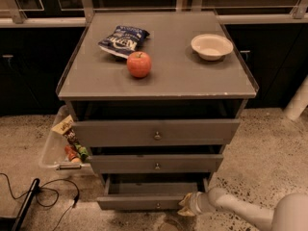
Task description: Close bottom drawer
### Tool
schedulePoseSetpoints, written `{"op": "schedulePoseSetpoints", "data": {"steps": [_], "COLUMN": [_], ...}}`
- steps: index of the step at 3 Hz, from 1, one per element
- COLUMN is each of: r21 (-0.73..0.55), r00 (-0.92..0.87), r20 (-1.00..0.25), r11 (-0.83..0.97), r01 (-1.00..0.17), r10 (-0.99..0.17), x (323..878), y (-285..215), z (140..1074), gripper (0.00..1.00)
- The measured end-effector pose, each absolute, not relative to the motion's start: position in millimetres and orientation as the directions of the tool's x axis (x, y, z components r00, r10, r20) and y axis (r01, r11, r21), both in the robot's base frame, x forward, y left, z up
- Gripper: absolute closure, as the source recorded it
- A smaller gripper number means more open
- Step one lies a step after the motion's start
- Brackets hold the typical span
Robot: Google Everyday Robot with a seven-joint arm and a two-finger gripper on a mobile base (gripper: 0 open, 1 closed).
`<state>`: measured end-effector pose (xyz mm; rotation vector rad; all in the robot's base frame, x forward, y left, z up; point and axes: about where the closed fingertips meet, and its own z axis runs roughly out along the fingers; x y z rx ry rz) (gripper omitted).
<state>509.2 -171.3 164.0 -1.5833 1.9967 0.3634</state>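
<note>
One gripper (pixel 187 206), beside flat grey bottom drawer (pixel 137 203)

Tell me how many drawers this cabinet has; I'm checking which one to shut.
3: top drawer, middle drawer, and bottom drawer, which is open. The hand sits at the bottom drawer's right front corner.

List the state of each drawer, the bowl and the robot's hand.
Lowest grey wooden drawer: pulled out.
Middle grey drawer: ajar.
Top grey drawer: ajar.
Round white bowl: upright, empty.
Robot's hand: low, at the lowest drawer's front right corner.
</note>
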Motion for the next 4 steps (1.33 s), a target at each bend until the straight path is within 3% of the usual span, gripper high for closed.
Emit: {"op": "schedulePoseSetpoints", "data": {"steps": [1, 2, 3, 4], "r21": [-0.129, -0.15, -0.114, -0.109], "r00": [-0.145, -0.135, -0.064, -0.042], "r20": [-0.578, -0.589, -0.654, -0.67], "r11": [0.266, 0.272, 0.182, 0.154], "r01": [-0.955, -0.951, -0.977, -0.982], "r10": [-0.803, -0.797, -0.754, -0.741], "x": [507.0, 536.6, 566.0, 576.7], "y": [-171.2, -174.1, -118.8, -106.0], "z": [164.6, 166.2, 150.8, 147.2], "gripper": [0.21, 0.44, 0.67, 0.79]}}
